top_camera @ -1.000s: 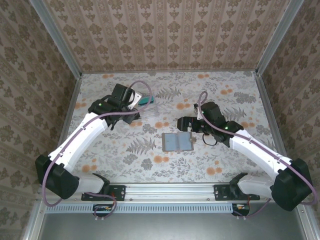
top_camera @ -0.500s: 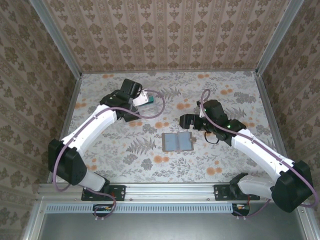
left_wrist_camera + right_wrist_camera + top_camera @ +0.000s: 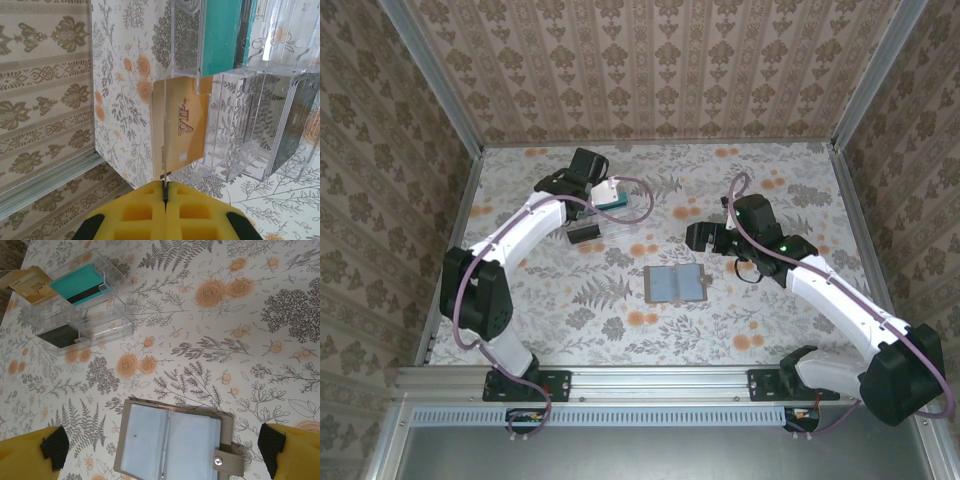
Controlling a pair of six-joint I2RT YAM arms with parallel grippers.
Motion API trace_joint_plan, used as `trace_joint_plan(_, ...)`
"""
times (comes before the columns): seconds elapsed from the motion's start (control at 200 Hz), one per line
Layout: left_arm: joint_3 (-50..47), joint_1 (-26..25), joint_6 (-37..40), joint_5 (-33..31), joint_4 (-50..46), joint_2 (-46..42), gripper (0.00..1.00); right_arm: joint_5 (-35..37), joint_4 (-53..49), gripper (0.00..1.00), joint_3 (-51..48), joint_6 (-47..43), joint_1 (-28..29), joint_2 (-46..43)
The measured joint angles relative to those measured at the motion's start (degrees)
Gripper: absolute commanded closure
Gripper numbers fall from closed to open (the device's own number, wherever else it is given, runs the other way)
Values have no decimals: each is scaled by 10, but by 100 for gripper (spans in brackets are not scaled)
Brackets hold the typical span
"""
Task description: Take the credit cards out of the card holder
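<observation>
Now the left gripper [image 3: 165, 194] pinches a thin gold plastic card [image 3: 182, 125] right at the clear plastic tray [image 3: 240, 150]. The right gripper [image 3: 706, 238] is spread wide, holding nothing. The flat grey-brown card holder [image 3: 170, 445] lies open, well apart from the tray.

Robot lab test cell, not a home: 2 white arms [image 3: 510, 245] bolted to an alu rail [image 3: 660, 378] at the near edge of the table [image 3: 800, 180], purple cables [image 3: 645, 205] looped along them, bare alu frame posts [image 3: 432, 80] at the corners; walls [image 3: 650, 70] w/ damask wallpaper, floral print on the table, boxed in like a booth
</observation>
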Motion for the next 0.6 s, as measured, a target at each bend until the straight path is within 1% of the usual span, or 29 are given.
trace_joint_plan(0.6, 2, 18, 0, 14, 2, 27, 100, -17, 0, 0, 2, -1, -10, 20)
